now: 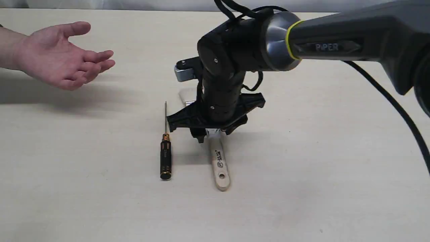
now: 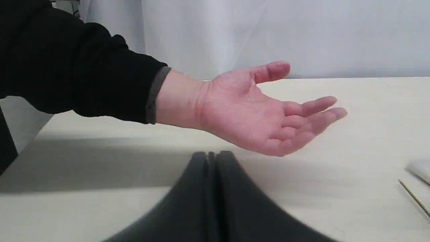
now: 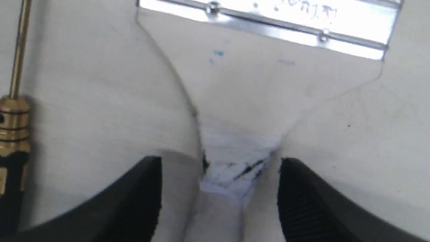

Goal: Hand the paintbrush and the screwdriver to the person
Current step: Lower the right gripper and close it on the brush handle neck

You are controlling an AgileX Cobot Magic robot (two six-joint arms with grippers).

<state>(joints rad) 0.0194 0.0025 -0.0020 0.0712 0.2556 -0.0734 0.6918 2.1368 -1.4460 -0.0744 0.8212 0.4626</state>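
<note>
The paintbrush point(image 1: 220, 164) lies flat on the table, its wooden handle pointing toward the front edge. My right gripper point(image 1: 210, 132) hangs low over it, open, one finger on each side of the handle's narrow neck. In the right wrist view the right gripper point(image 3: 218, 164) straddles the paintbrush point(image 3: 262, 87) without touching it. The screwdriver point(image 1: 165, 158) lies parallel just left of the brush, and its gold collar point(image 3: 13, 134) shows in that wrist view. The person's hand point(image 1: 63, 57) is held palm-up at the far left. My left gripper point(image 2: 212, 155) is shut and empty, below the hand point(image 2: 255, 114).
The pale table point(image 1: 319, 168) stretches right of the brush. A black cable point(image 1: 399, 111) hangs from the right arm. The person's black sleeve point(image 2: 84, 67) fills one side of the left wrist view. A white curtain point(image 2: 268, 30) backs the table.
</note>
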